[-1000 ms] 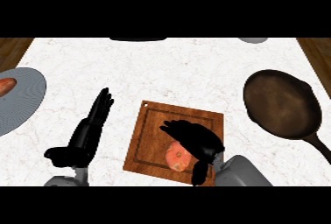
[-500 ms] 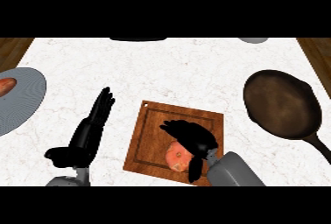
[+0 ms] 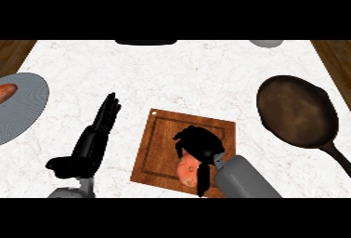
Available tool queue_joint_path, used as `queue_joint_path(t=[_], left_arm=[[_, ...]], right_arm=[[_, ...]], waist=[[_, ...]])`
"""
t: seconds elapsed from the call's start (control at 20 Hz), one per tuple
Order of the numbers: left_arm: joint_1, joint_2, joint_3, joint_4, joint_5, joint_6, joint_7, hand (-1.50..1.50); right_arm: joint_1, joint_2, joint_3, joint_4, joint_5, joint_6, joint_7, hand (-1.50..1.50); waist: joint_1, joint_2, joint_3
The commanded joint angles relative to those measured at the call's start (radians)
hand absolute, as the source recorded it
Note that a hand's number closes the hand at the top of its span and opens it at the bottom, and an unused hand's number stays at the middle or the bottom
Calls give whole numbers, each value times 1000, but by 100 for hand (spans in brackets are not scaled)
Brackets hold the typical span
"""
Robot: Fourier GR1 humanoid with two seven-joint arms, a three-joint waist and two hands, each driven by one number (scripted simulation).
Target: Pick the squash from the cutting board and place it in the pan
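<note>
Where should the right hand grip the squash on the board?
Probably across its middle, from above. The squash lies flat near the cutting board's near edge, and the right hand already covers its far end, fingers curled down; exact contact is hidden.

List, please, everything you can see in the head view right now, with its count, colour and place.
squash: one, orange-pink, on the cutting board's near part, partly hidden under the right hand.
cutting board: one, brown wood, centre of the counter, turned at a slight angle.
pan: one, dark brown, right side, handle pointing toward the near right.
plate: one, grey, left edge, carrying a reddish item cut off by the frame.
dark object: one, far edge, centre, mostly out of view.
grey object: one, far edge, right, mostly out of view.
counter: one, white marbled.
left hand: black, fingers straight, left of the board.
right hand: black, curled over the squash.
</note>
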Motion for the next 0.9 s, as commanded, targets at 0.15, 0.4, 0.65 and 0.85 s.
queue_joint_path(t=[0.15,0.4,0.65,0.85], left_arm=[[-14,6,24,-31,-4,-18,43,0],[60,-31,-15,-68,-20,2,22,0],[38,-20,10,14,-22,-16,-52,0],[7,-11,43,-8,-9,6,31,0]], right_arm=[[18,34,-14,98,62,-142,-93,150],[62,25,-59,-67,55,-212,-61,150],[196,-7,-114,-215,103,-324,96,150],[319,-43,-130,-449,181,-330,298,150]], waist=[[4,13,6],[2,10,6],[-17,7,6],[-52,-4,4]])
